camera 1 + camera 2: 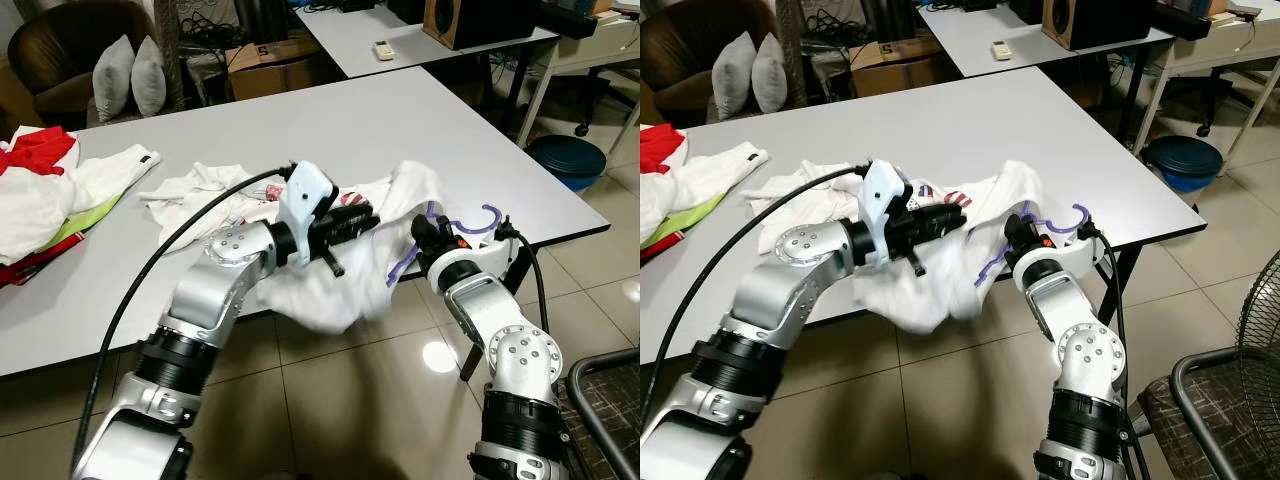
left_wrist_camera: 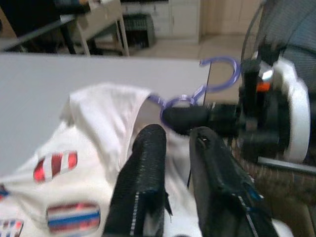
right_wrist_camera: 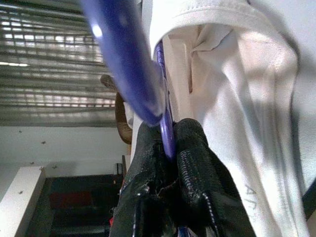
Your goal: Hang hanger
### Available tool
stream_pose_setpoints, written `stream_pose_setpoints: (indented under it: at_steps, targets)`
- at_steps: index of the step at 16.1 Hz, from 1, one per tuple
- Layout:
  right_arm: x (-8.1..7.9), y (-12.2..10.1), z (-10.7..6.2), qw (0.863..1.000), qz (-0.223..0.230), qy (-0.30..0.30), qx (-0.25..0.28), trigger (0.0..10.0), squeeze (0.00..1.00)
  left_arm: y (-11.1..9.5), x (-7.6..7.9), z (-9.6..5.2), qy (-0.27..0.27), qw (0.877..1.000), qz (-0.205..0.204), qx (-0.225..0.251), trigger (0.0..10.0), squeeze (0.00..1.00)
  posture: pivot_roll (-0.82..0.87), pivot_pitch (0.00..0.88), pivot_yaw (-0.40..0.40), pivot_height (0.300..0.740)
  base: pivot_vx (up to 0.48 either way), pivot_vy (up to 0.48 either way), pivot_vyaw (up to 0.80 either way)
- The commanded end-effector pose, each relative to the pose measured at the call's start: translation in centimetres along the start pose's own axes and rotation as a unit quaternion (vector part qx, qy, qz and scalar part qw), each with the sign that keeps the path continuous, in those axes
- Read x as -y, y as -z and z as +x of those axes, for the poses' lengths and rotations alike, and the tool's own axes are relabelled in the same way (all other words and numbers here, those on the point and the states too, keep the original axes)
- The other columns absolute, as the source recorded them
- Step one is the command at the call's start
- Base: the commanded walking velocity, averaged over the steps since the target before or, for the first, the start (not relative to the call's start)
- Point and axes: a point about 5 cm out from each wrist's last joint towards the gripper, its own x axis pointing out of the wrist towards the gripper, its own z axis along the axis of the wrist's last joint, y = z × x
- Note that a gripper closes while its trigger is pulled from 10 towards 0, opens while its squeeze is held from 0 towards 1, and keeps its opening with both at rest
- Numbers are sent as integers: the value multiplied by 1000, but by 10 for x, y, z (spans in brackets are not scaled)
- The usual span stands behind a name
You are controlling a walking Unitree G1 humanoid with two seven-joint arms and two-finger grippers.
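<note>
A purple plastic hanger (image 1: 490, 215) is held high over the near right edge of the white table (image 1: 400, 120), hook up and pointing right. My right gripper (image 1: 425, 232) is shut on its neck, seen close up in the right wrist view with the hanger (image 3: 123, 54) between the black fingers. One arm of the hanger runs under a white shirt (image 1: 320, 290) with red striped patches, which droops from the hanger. My left gripper (image 1: 365, 215) reaches into the shirt from the left with its fingers a little apart, just beside the right gripper (image 2: 197, 116).
A pile of red, white and green clothes (image 1: 40, 190) lies at the table's left, with another white garment (image 1: 195, 185) near the middle. A blue bin (image 1: 565, 160) stands on the floor to the right. A chair frame (image 1: 610, 390) is at the lower right.
</note>
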Motion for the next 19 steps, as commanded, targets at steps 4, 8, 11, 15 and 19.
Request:
stream_pose_setpoints:
  at_steps: [4, 8, 11, 15, 19]
  targets:
    - [-16, 33, -1, 997, 64, -27, -42, 10000, 0, 26, -22, -17, -39, 995, 36, -87, 10000, 1000, -147, 0, 143, 740, 0, 0, 0]
    - [-23, 29, -4, 996, 46, -61, -53, 10000, 0, 11, -60, -53, -183, 983, 11, -16, 10000, 1000, -145, 0, 141, 740, 0, 0, 600]
    - [-18, 28, -5, 995, 24, -63, -69, 10000, 0, 12, -71, -86, -230, 973, 3, -6, 10000, 1000, -129, 0, 126, 740, 0, 0, 800]
    - [-25, 29, -1, 990, 25, -107, -89, 10000, 0, 25, -60, -113, -254, 967, -17, -25, 10000, 1000, -78, 0, 92, 740, 0, 0, 800]
    - [-30, 35, 3, 984, 12, -141, -113, 10000, 0, 34, -43, -128, -244, 969, -30, -33, 10000, 1000, -34, 0, 52, 740, 0, 0, 795]
